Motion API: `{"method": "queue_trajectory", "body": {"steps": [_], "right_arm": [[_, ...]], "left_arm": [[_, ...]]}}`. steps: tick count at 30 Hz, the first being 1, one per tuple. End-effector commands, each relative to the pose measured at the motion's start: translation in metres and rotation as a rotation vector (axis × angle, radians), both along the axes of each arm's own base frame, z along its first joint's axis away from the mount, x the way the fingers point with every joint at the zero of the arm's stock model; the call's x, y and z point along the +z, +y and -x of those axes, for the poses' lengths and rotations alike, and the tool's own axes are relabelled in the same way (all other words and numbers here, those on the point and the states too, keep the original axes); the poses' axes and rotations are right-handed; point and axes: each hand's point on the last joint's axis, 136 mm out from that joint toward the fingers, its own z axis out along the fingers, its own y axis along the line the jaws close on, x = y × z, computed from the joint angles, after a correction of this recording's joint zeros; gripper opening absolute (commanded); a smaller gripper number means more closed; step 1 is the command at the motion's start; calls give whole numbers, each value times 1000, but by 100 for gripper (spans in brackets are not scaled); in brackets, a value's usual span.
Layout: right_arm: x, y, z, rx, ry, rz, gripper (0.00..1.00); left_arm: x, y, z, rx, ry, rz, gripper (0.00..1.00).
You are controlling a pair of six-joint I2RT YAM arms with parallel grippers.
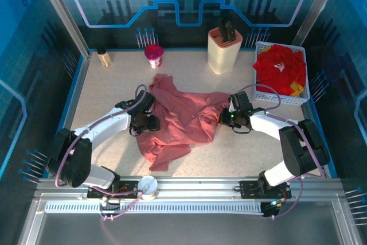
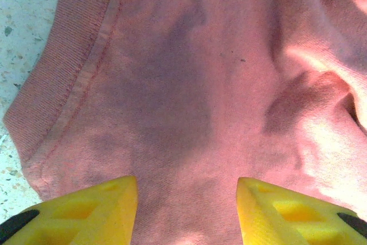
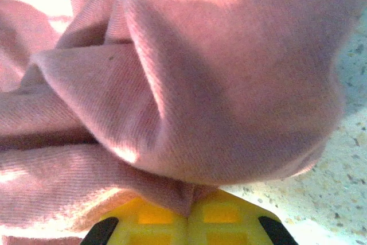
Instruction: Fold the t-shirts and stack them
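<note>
A dusty salmon-pink t-shirt [image 1: 180, 116] lies crumpled in the middle of the table. My left gripper [image 1: 150, 120] hovers over its left side, and in the left wrist view the yellow fingers [image 2: 92, 210] stand apart above the pink cloth [image 2: 189, 84] near a hemmed edge, gripping nothing. My right gripper [image 1: 225, 116] is at the shirt's right edge. There its jaws [image 3: 188, 213] are pressed together on a fold of the pink cloth [image 3: 218, 73], which bunches up in front of them. Red t-shirts [image 1: 280, 67] with a bit of yellow fill the basket at the back right.
A white mesh basket [image 1: 261, 93] stands at the back right. A cream knife block [image 1: 223, 50] stands beside it, a pink cup [image 1: 153, 55] at back centre, a small bottle [image 1: 104, 57] at back left. A roll of tape [image 1: 147, 186] sits on the front rail.
</note>
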Motion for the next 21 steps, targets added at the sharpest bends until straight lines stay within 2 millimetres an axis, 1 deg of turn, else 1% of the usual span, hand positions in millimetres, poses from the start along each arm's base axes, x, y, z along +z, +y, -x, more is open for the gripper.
{"method": "queue_trajectory", "body": {"steps": [1, 6, 7, 8, 11, 17, 21], "right_arm": [[32, -12, -2, 6, -43, 37, 0], [69, -35, 5, 2, -45, 71, 0], [72, -39, 8, 3, -32, 80, 0], [82, -44, 7, 2, -32, 89, 0], [95, -62, 13, -1, -2, 143, 0], [116, -100, 21, -61, -21, 238, 0], [124, -122, 30, -95, -28, 325, 0]], "left_arm": [[-4, 0, 5, -25, 17, -9, 49], [-11, 17, 7, -21, 49, -119, 50], [-12, 19, 7, -21, 56, -132, 50], [-13, 21, 6, -20, 64, -146, 50], [-17, 25, 6, -16, 87, -181, 50], [-24, 29, 2, -19, 118, -212, 50], [-25, 32, -1, -27, 131, -231, 50]]}}
